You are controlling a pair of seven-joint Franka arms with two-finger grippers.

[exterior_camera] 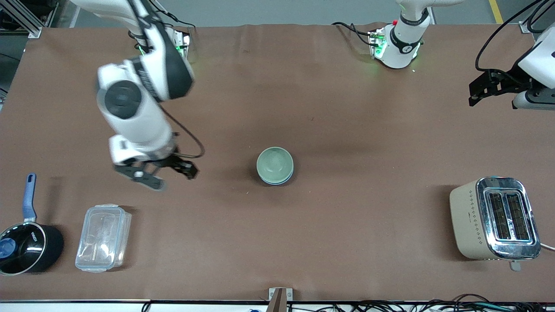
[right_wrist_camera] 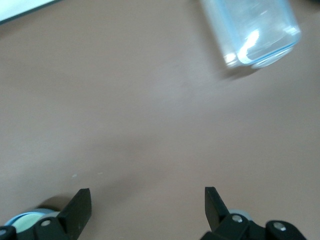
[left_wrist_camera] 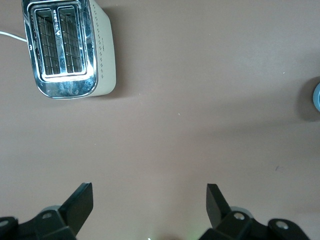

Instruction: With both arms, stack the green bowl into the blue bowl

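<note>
Front view shows the green bowl point(exterior_camera: 274, 164) nested in the blue bowl point(exterior_camera: 277, 181) mid-table, so the wide-open right gripper point(exterior_camera: 157, 172), at the stack's nine o'clock, could topple it by swinging back, while the wide-open left gripper point(exterior_camera: 481, 92) waits high over the table top.

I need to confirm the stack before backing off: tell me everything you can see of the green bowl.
The green bowl is small, round, pale sage green, matte and plain, and it looks empty. It sits upright, nested in the blue bowl, whose rim shows only as a thin crescent on the side nearer the front camera. The pair stands mid-table. Nothing else touches it; both end effectors are well away.
</note>
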